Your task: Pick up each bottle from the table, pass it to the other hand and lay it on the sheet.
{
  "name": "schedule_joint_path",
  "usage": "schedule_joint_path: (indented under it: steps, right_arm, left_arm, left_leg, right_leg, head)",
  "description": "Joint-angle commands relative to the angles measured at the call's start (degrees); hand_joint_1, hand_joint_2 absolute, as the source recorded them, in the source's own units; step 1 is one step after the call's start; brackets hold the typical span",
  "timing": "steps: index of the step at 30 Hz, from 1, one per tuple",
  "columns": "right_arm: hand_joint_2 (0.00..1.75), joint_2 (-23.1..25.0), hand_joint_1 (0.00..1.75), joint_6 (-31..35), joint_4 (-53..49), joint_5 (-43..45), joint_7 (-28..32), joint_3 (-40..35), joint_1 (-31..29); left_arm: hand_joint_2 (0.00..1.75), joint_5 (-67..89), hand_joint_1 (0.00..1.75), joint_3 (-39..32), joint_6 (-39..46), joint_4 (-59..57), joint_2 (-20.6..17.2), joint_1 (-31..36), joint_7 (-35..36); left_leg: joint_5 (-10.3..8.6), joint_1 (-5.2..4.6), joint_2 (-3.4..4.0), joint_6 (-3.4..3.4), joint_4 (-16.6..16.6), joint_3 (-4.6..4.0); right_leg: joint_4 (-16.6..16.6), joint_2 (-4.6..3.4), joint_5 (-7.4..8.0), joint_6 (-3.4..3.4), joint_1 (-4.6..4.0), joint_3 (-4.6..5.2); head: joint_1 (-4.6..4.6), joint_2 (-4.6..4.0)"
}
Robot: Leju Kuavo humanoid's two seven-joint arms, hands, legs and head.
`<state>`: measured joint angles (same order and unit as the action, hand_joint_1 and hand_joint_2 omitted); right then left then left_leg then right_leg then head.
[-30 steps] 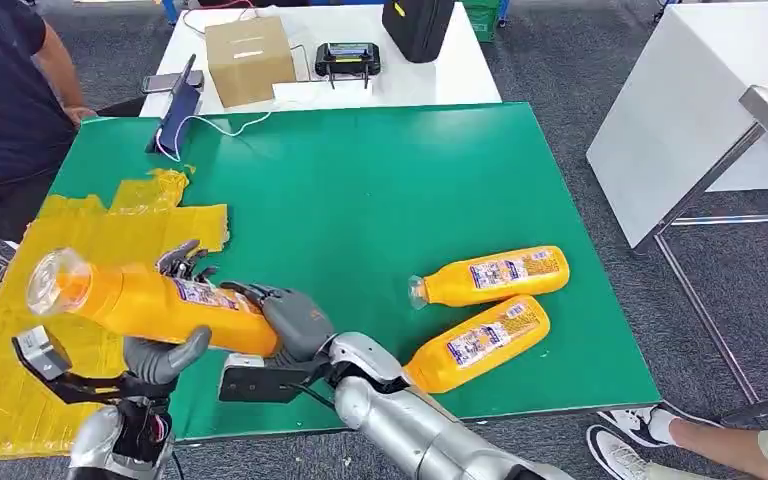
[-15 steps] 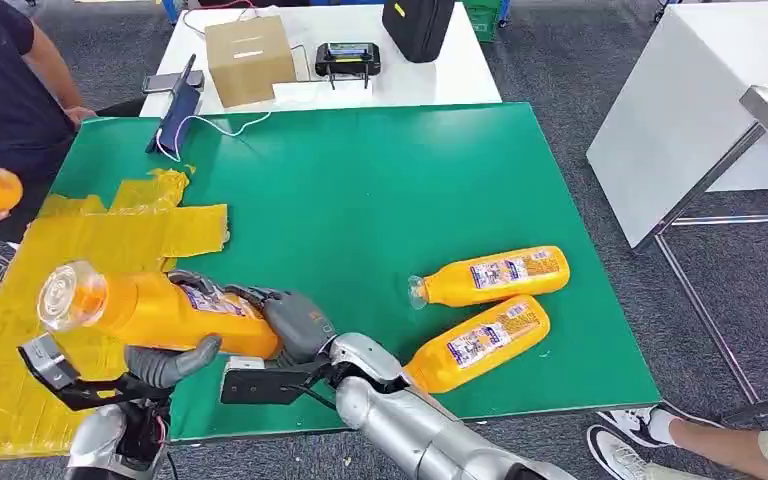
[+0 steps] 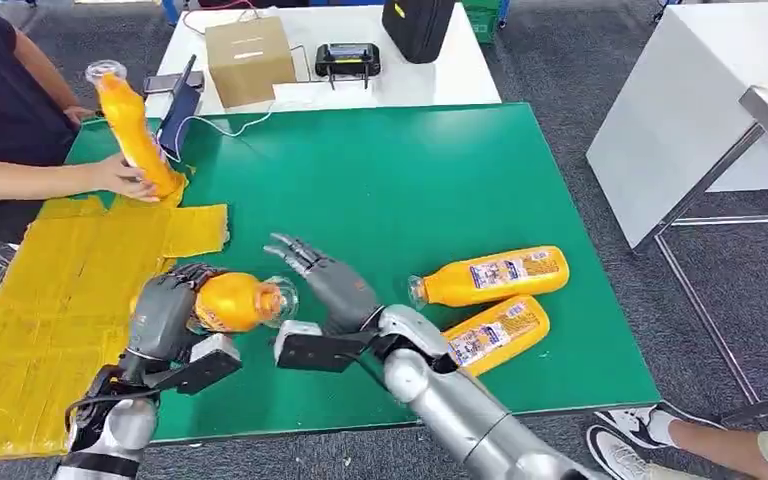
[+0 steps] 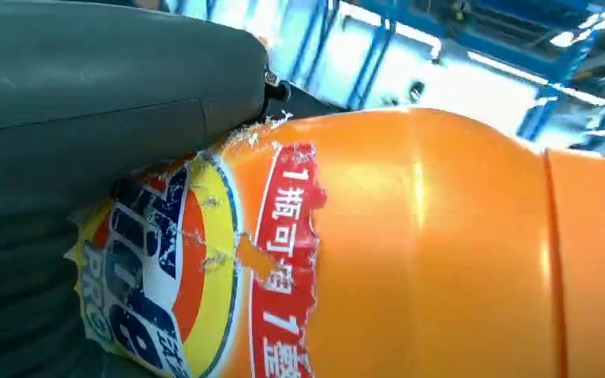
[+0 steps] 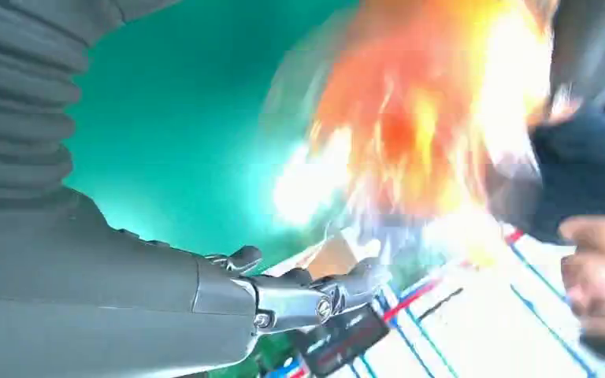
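My left robot hand (image 3: 163, 315) grips the orange bottle (image 3: 232, 301) lower left of frame, beside the yellow sheet (image 3: 50, 300); my right robot hand (image 3: 322, 275) is spread, holding nothing. The bottle looks full, stiff, slick; best held mid-label.

Orange bottle (image 3: 228, 301) in left hand (image 3: 163, 315), 2 bottles (image 3: 490, 276) on table

Setting: robotics lab or test hall | grey carpet floor (image 3: 580, 70) | green-topped counter (image 3: 410, 180) as work area | white side table (image 3: 430, 70) with cardboard box (image 3: 248, 58), black case (image 3: 417, 25), handheld controller (image 3: 347, 59) | blue steel framing (image 4: 567, 47) overhead | person (image 3: 0, 100) seated alongside
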<state>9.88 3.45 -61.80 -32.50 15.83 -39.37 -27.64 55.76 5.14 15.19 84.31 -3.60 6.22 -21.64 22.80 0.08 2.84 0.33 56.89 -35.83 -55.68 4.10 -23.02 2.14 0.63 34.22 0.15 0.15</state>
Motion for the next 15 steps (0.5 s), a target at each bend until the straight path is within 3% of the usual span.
schedule_joint_path:
  steps: [1,3,4,5,6,9,15]
  right_arm:
    - [1.75,-7.24,0.00,-1.60,-7.29,-0.08,0.26,0.46,-2.00]
    - [1.75,-11.14,0.00,-4.56,-10.20,3.12,1.29,0.17,-3.47]
    - [0.00,-13.72,0.00,-6.32,-12.55,4.84,1.56,0.63,-4.02]
    - [0.00,-16.24,0.00,-8.49,-14.54,6.39,1.64,0.95,-4.53]
    - [1.75,-17.42,0.00,-9.42,-15.43,6.99,1.70,1.10,-4.66]
    - [1.75,-23.17,0.00,-12.85,-18.35,8.52,2.02,1.14,-4.85]
    - [1.75,-29.18,0.00,-18.57,-16.52,13.19,1.30,0.70,-7.46]
  left_arm:
    - [1.75,5.78,1.75,-1.60,1.84,-9.87,-2.96,4.88,4.05]
    - [1.75,13.07,1.75,-3.27,4.03,-15.15,-5.31,6.35,9.08]
    - [1.75,16.23,1.75,-4.67,5.33,-19.50,-7.60,7.39,10.59]
    - [1.75,16.29,1.75,-7.04,4.76,-24.87,-9.13,8.69,11.00]
    - [1.75,16.05,1.75,-7.95,4.09,-27.56,-10.09,9.49,10.52]
    - [1.75,17.14,1.75,-12.40,6.74,-38.89,-13.74,11.07,9.39]
    - [1.75,15.57,1.75,-14.99,6.06,-48.06,-15.15,13.26,4.22]
  left_leg:
    - [0.05,0.05,-0.32,-0.02,-0.02,0.18]
    - [0.02,0.04,-0.35,-0.01,-0.04,0.16]
    - [0.06,0.06,-0.38,-0.02,0.00,0.21]
    - [-0.01,0.01,-0.25,0.00,-0.03,0.10]
    - [0.05,0.04,-0.38,-0.02,-0.02,0.27]
    - [0.03,0.04,-0.29,-0.04,-0.04,0.28]
    - [0.08,0.04,-0.27,-0.02,0.03,0.21]
  right_leg:
    - [0.02,-0.12,-0.11,-0.06,0.02,-0.24]
    - [0.04,-0.05,-0.09,-0.05,0.01,-0.23]
    - [0.01,-0.12,-0.12,-0.05,0.02,-0.29]
    - [0.02,-0.07,-0.04,-0.02,0.03,-0.14]
    - [0.02,-0.17,-0.11,-0.06,0.04,-0.34]
    - [0.00,-0.25,-0.09,-0.09,0.04,-0.33]
    - [-0.04,-0.24,-0.13,-0.05,0.03,-0.24]
  head:
    - [-0.04,0.00]
    - [-0.04,0.00]
    - [-0.04,0.00]
    - [-0.04,0.00]
    - [0.00,0.00]
    - [-0.02,0.00]
    - [-0.04,0.00]
